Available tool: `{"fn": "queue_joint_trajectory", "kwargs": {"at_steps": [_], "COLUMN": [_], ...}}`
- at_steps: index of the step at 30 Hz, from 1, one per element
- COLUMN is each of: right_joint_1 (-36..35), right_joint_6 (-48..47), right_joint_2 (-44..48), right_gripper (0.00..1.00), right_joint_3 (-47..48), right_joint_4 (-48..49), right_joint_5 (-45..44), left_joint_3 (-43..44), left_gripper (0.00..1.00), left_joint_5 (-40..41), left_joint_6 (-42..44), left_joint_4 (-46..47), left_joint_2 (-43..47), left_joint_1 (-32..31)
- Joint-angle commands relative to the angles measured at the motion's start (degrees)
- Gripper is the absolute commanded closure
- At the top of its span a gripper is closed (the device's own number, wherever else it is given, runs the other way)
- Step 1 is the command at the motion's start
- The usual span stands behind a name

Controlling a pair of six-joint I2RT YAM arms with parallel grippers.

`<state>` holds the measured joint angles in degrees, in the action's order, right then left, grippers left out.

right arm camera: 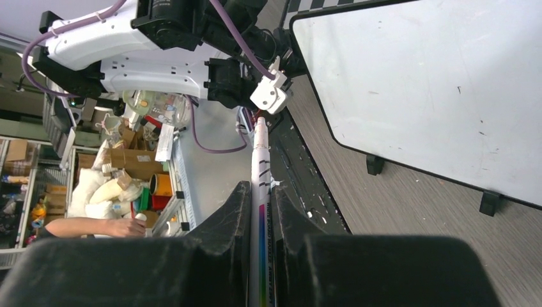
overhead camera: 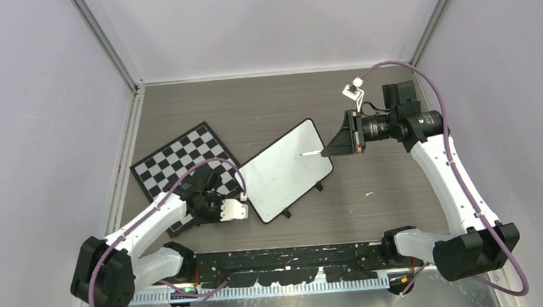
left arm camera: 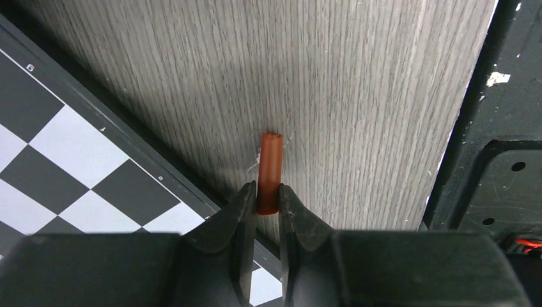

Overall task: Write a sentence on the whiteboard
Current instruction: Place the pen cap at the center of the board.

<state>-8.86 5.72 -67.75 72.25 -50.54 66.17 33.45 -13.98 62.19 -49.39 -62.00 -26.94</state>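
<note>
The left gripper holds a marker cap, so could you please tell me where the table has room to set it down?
Bare table runs along the back wall beyond the checkerboard and whiteboard; another patch lies between the whiteboard's feet and the right arm. Crowded around the left gripper, where both boards meet.

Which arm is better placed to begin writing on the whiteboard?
Right: the right end effector grips the marker, tip over the whiteboard. The left end effector holds only an orange cap.
</note>
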Motion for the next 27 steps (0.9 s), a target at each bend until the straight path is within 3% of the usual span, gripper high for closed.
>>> {"fn": "queue_joint_trajectory", "kwargs": {"at_steps": [1, 5, 9, 13, 19, 23, 27], "right_joint_1": [0.6, 1.8, 4.9, 9.6, 18.3, 21.6, 23.6], "right_joint_6": [-1.8, -9.8, -15.0, -15.8, -15.2, -15.0, -14.5], "right_joint_2": [1.1, 0.4, 0.5, -0.3, -2.8, -2.7, -1.9], "right_gripper": [1.0, 1.0, 1.0, 1.0, 1.0, 1.0, 1.0], "right_joint_3": [-0.6, 3.2, 4.3, 4.2, 4.1, 3.4, 1.8], "right_joint_4": [-0.1, -8.0, -11.9, -11.9, -11.7, -11.5, -9.9], "right_joint_5": [-0.4, -2.9, -2.5, -2.7, -3.9, -7.2, -9.1], "left_joint_3": [0.6, 4.4, 13.5, 24.2, 39.5, 45.8, 45.4], "left_gripper": [0.77, 0.59, 0.4, 0.36, 0.38, 0.38, 0.39], "left_joint_5": [2.9, 6.5, 2.9, -1.3, 7.4, 12.5, 18.0], "left_joint_6": [-0.1, -3.0, -1.2, -4.0, -15.0, -9.9, -2.1], "left_joint_4": [2.0, -4.2, -22.5, -31.2, -25.2, -20.6, -14.1], "left_joint_2": [-1.0, -2.0, -0.2, 3.1, -6.2, -15.8, -22.9], "left_joint_1": [-2.6, -6.6, -7.4, -11.9, -29.9, -37.7, -47.0]}}
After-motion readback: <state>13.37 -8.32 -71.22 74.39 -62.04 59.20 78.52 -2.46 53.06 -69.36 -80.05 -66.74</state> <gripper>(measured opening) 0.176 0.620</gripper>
